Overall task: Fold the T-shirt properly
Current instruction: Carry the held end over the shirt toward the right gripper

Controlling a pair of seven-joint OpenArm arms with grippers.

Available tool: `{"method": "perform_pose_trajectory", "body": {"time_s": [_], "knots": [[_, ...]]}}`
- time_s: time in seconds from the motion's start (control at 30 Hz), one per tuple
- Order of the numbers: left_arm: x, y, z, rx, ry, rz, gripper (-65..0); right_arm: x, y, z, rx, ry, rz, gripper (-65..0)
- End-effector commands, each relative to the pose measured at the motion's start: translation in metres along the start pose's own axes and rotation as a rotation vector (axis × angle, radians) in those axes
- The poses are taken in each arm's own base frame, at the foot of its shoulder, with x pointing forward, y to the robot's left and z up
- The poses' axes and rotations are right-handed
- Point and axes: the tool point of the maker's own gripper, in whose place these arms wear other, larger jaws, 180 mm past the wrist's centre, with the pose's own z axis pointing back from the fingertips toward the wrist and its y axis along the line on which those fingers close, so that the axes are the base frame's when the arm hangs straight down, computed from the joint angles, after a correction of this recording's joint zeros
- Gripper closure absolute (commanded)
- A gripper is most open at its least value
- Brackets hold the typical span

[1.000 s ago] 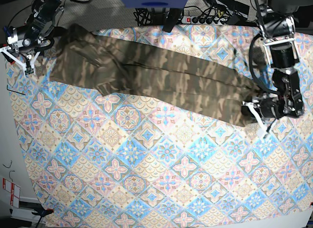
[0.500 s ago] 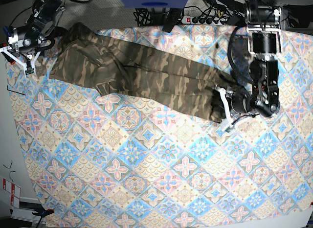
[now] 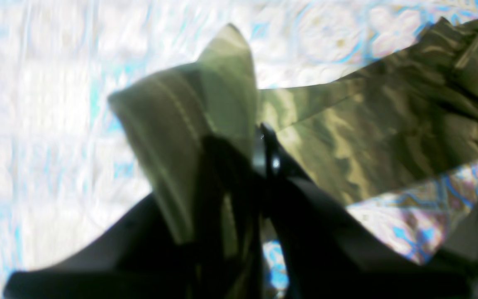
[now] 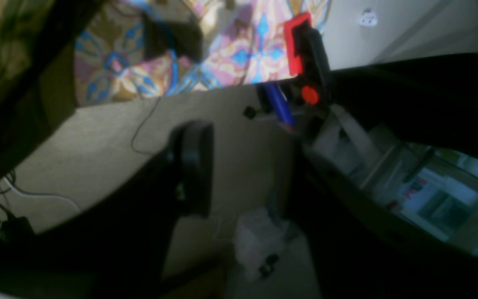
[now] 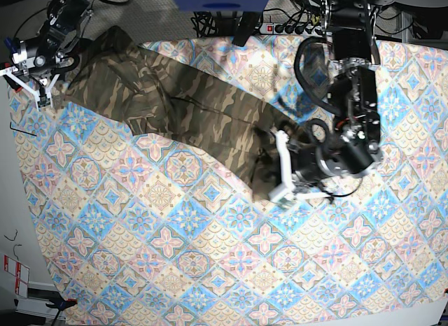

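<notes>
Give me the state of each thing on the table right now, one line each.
T-shirt: stretched in a long band, one end lifted and carried inward.
Left tool: shut on the T-shirt's end.
Right tool: at the shirt's far end, grip unclear.
Tablecloth: spread flat.

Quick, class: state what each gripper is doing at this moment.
Left gripper: shut on the soft camouflage-print T-shirt, pinching a raised fold of cloth.
Right gripper: jaws apart at the shirt's far end; holding nothing that shows.
</notes>
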Motion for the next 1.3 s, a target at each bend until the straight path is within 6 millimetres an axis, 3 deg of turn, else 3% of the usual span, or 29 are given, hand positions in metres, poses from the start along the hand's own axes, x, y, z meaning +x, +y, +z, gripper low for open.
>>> {"method": "perform_pose_trajectory", "body": {"time_s": [0.0, 0.2, 0.33, 0.57, 0.67, 0.77, 0.9, 1.17, 1.23, 1.27], "knots": [[0.017, -0.008, -0.001, -0.024, -0.046, -0.037, -4.4, 0.001, -0.010, 0.003, -0.034, 0.000, -0.001, -22.2], [0.042, -0.079, -0.025, -0.198, -0.062, -0.168, -4.5, 0.001, -0.010, 0.003, -0.034, 0.000, -0.001, -22.2], [0.048, -0.114, -0.037, -0.289, -0.056, -0.209, -4.5, 0.001, -0.010, 0.003, -0.034, 0.000, -0.001, -22.2], [0.022, -0.164, -0.068, -0.449, 0.079, -0.285, -4.6, 0.001, -0.010, 0.003, -0.034, 0.000, -0.001, -22.2], [0.008, -0.170, -0.075, -0.473, 0.128, -0.285, -9.7, 0.001, -0.010, 0.003, -0.034, 0.000, -0.001, -22.3], [-0.003, -0.172, -0.080, -0.491, 0.160, -0.264, -26.9, 0.001, -0.010, 0.003, -0.034, 0.000, -0.001, -22.5], [-0.003, -0.178, -0.079, -0.508, 0.144, -0.249, -40.9, 0.001, -0.010, 0.003, -0.034, 0.000, -0.001, -22.5], [0.038, -0.195, -0.075, -0.573, -0.034, -0.186, -38.1, 0.001, -0.010, 0.003, -0.034, 0.000, -0.001, -22.2], [0.039, -0.189, -0.075, -0.565, -0.047, -0.171, -34.5, 0.001, -0.010, 0.003, -0.034, 0.000, -0.001, -22.2], [0.033, -0.175, -0.075, -0.537, -0.034, -0.157, -32.2, 0.001, -0.010, 0.003, -0.033, -0.001, -0.002, -22.2]]}}
